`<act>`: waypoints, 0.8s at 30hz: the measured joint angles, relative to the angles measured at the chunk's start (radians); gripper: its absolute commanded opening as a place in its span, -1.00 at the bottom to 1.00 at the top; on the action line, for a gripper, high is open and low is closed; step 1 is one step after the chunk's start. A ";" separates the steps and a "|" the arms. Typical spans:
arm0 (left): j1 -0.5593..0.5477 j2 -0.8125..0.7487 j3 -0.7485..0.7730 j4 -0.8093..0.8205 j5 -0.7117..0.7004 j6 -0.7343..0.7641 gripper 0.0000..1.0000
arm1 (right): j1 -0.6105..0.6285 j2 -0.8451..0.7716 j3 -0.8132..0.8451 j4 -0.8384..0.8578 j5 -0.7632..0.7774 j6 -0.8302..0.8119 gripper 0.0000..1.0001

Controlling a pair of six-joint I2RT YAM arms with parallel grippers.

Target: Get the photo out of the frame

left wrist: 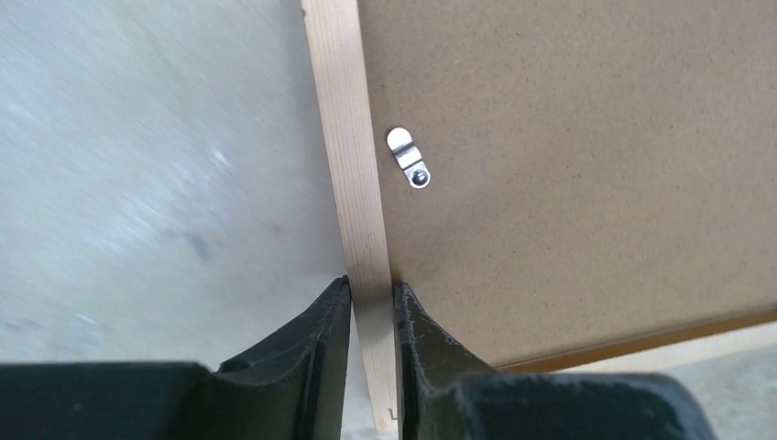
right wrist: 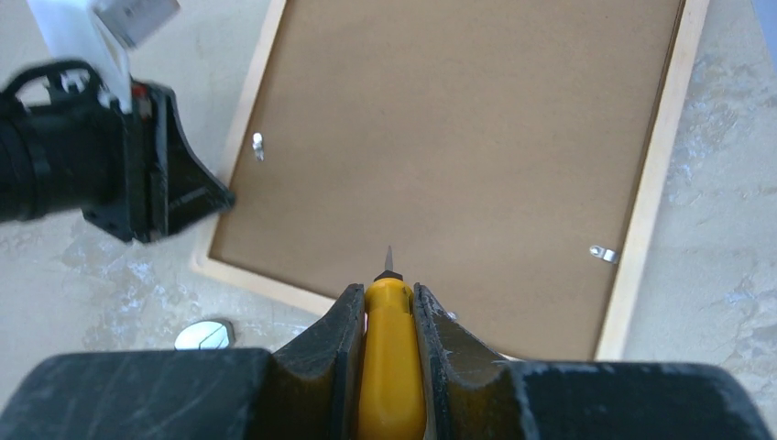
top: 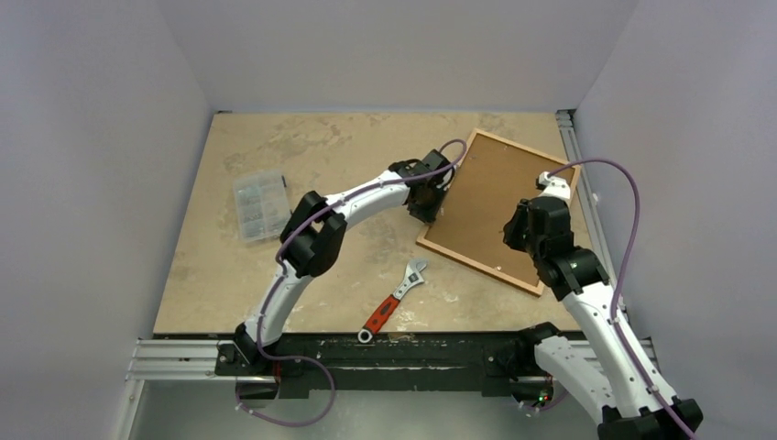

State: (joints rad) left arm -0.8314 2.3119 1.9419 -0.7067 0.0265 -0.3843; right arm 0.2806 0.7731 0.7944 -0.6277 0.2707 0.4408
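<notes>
The photo is hidden: the frame lies face down at the far right of the table, so only its brown backing board shows, held by small metal clips. The left gripper is clenched on the frame's left wooden rail, one finger outside on the table side and the other on the board's edge. The right gripper grasps a yellow-handled screwdriver, its tip over the board near the frame's near rail; whether it touches is unclear. A wrench lies apart.
</notes>
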 measured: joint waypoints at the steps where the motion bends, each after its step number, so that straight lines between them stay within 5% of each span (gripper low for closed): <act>1: 0.019 0.017 0.032 -0.011 0.002 0.033 -1.00 | 0.000 0.003 -0.001 0.000 0.000 0.000 -1.00; 4: 0.068 0.079 0.138 -0.035 0.000 0.118 -1.00 | 0.000 0.013 -0.001 0.000 -0.001 0.000 -1.00; 10: 0.139 0.148 0.262 -0.071 -0.001 0.197 -0.17 | 0.000 0.025 -0.001 0.000 -0.003 0.000 -1.00; 13: 0.168 0.141 0.262 -0.095 0.000 0.191 0.02 | 0.000 0.026 -0.001 0.000 -0.005 0.000 -1.00; 19: 0.201 -0.003 0.142 -0.113 -0.039 0.083 0.29 | 0.000 0.039 -0.002 0.001 -0.019 0.000 -1.00; 24: 0.203 -0.249 -0.082 -0.051 -0.031 -0.166 0.48 | 0.000 0.042 -0.002 0.000 -0.027 0.000 -1.00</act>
State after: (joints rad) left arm -0.6289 2.0628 1.8603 -0.7578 -0.0040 -0.5507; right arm 0.2806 0.8154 0.7929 -0.6273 0.2440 0.4404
